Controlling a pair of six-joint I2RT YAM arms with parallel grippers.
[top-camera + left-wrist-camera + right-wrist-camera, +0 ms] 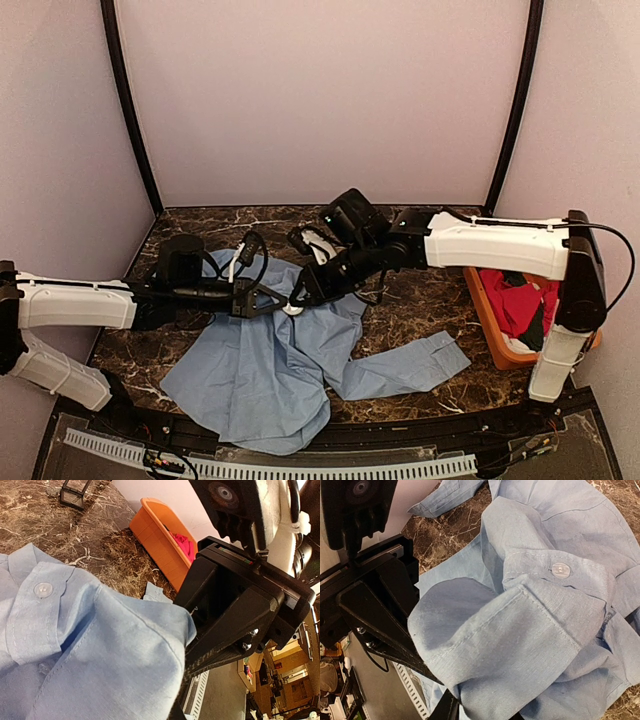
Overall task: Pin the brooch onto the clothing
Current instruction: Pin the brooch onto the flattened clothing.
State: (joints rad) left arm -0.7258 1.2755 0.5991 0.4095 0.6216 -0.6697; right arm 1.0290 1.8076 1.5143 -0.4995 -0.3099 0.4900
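The clothing, a light blue shirt (270,370), lies crumpled on the marble table. My left gripper (272,298) is shut on a raised fold of it (100,650) near a white button (43,589). My right gripper (303,290) meets it tip to tip. A small white round thing, apparently the brooch (293,308), sits at the right gripper's fingertips. In the right wrist view the folded cloth (520,630) covers my right jaws. Only a lower finger (445,710) shows. A thin metal point (193,610) sticks out at the cloth's edge.
An orange bin (485,320) stands at the table's right edge with a red garment (520,300) in it. One sleeve with its cuff (435,355) stretches toward the bin. A small black stand (75,495) sits on the marble farther back.
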